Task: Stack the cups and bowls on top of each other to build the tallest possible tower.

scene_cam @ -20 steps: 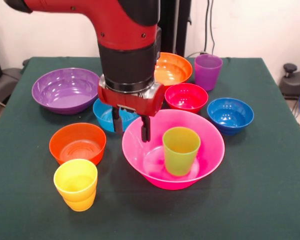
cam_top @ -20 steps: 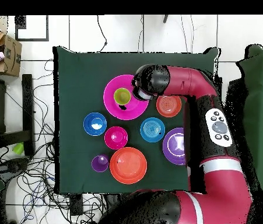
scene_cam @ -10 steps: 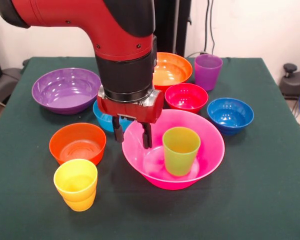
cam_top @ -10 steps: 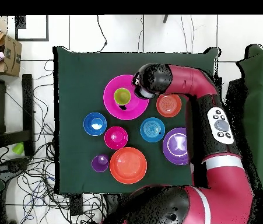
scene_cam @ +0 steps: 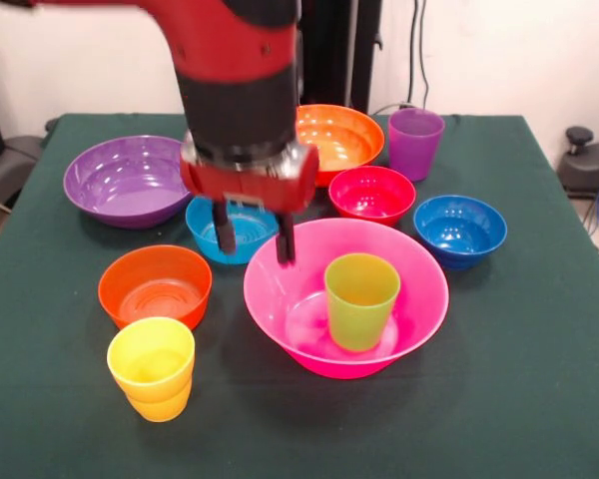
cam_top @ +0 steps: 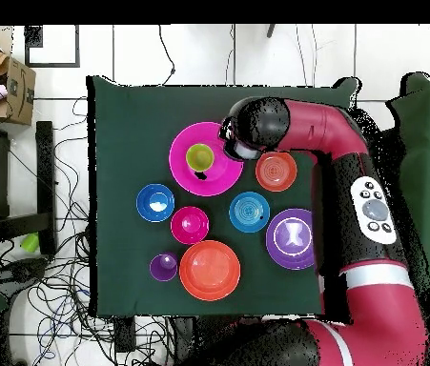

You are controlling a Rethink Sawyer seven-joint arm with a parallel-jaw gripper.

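The big pink bowl (scene_cam: pixel 424 291) stands at the table's middle with the lime green cup (scene_cam: pixel 360 299) upright inside it; both show in the overhead view, the bowl (cam_top: pixel 185 173) and the cup (cam_top: pixel 199 157). My gripper (scene_cam: pixel 253 239) hangs open and empty just above the pink bowl's left rim, in front of the light blue bowl (scene_cam: pixel 208 228). The yellow cup (scene_cam: pixel 152 367) stands near the front left, beside the small orange bowl (scene_cam: pixel 155 286). The purple cup (scene_cam: pixel 415 143) stands at the back right. In the overhead view the arm's wrist (cam_top: pixel 247 129) hides the gripper and the yellow cup.
The big purple bowl (scene_cam: pixel 132 180) sits at the back left, the big orange bowl (scene_cam: pixel 341 135) behind the arm, the red bowl (scene_cam: pixel 371 193) behind the pink bowl and the dark blue bowl (scene_cam: pixel 459 228) behind it to the right. All stand single on the green cloth.
My gripper has risen and drifted a little left and back from the pink bowl's left rim, still open and empty. The cups and bowls have not moved.
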